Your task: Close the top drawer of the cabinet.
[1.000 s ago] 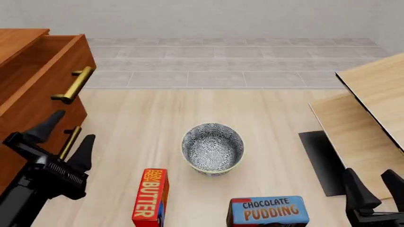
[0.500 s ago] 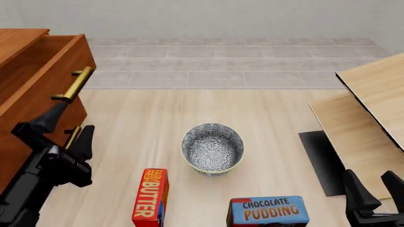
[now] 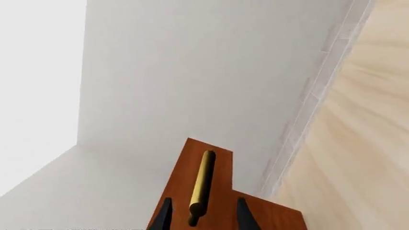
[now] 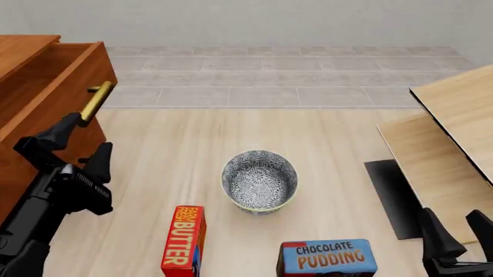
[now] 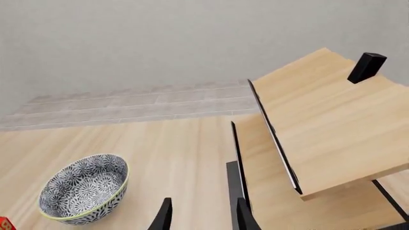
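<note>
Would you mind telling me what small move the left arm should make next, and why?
Probably a short push forward and left. The top drawer stands well out of the cabinet, and the open left gripper sits at its front with its fingers either side of the handle, so pressing on should slide it in. Contact cannot be told.

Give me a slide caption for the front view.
Left hand open at the top drawer handle; bowl mid-table.
</note>
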Controlling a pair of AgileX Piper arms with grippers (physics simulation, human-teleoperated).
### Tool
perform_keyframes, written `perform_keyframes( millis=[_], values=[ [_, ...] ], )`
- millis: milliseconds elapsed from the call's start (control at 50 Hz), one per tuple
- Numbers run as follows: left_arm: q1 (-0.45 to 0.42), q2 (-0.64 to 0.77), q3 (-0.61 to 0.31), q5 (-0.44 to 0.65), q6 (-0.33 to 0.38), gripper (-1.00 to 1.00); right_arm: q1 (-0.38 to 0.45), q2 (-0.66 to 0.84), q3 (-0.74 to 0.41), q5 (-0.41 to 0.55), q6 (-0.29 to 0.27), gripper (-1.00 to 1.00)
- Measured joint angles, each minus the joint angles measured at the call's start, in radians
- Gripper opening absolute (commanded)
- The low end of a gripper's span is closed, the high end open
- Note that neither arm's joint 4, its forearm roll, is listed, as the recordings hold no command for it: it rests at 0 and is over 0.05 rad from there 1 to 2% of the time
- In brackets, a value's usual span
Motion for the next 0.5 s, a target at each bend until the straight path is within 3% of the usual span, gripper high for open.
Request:
perform_keyframes(
  millis=[500],
  values=[
    [0.034,0.101,-0.02,-0.075,0.041,1.0,-0.001,-0.02,0.0,0.018,0.001,1.0]
  ],
)
